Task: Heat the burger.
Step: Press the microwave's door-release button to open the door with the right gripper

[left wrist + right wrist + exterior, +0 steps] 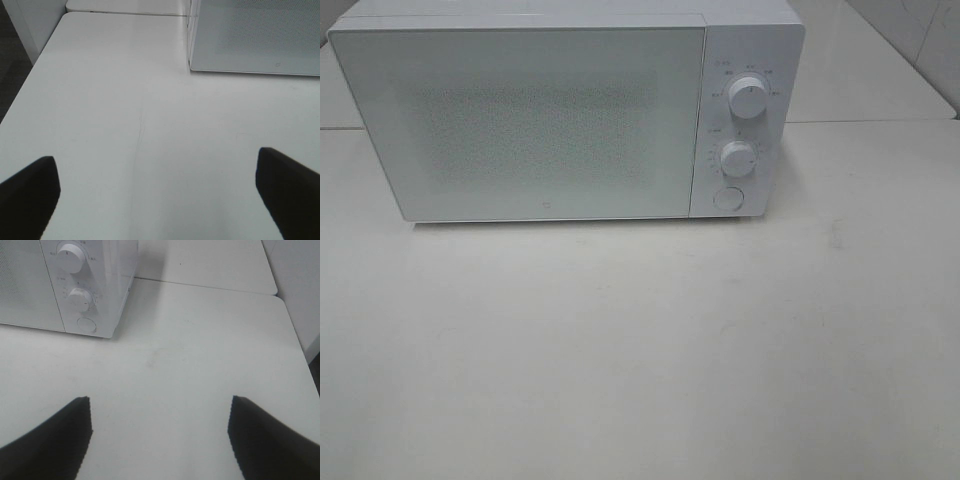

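Left gripper [156, 167] and right gripper [160, 407] are both standing wide, holding nothing; the burger is showing in no view, so its place relative to them cannot be told; both are hovering over the white table [640, 350]; the microwave [520, 120] is sitting door-shut.

Only bits of the robot you can actually see are the left gripper [155, 167] and right gripper [160, 405], each just a pair of chunky matte-black fingers [27, 197] narrowing to blunt, squared-off tips.
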`<state>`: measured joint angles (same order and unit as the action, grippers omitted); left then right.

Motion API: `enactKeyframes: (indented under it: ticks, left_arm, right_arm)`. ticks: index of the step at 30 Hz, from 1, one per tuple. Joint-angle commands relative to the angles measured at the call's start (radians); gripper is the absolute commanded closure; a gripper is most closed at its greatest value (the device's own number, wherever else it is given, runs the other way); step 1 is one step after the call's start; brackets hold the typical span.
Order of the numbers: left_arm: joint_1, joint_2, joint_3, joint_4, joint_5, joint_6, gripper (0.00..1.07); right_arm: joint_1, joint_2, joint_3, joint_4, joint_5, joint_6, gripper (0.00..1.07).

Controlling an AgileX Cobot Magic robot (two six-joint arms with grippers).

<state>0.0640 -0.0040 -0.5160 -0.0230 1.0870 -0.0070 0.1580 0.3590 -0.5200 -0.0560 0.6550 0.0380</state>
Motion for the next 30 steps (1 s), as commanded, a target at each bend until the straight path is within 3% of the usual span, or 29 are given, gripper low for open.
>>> enactKeyframes:
  ticks: [1,29,30]
  left_arm:
    - [0.002,-0.011,0.000,-0.001,-0.014,0.000,0.07]
    - [0.002,-0.011,0.000,-0.001,-0.014,0.000,0.07]
    - [0.002,-0.011,0.000,-0.001,-0.014,0.000,0.07]
  right_arm:
    - [-0.006,0.047,0.007,-0.009,-0.094,0.006,0.33]
    - [-0.006,0.612,0.022,-0.013,-0.789,0.002,0.33]
    - [-0.006,0.651,0.041,-0.014,-0.880,-0.017,0.33]
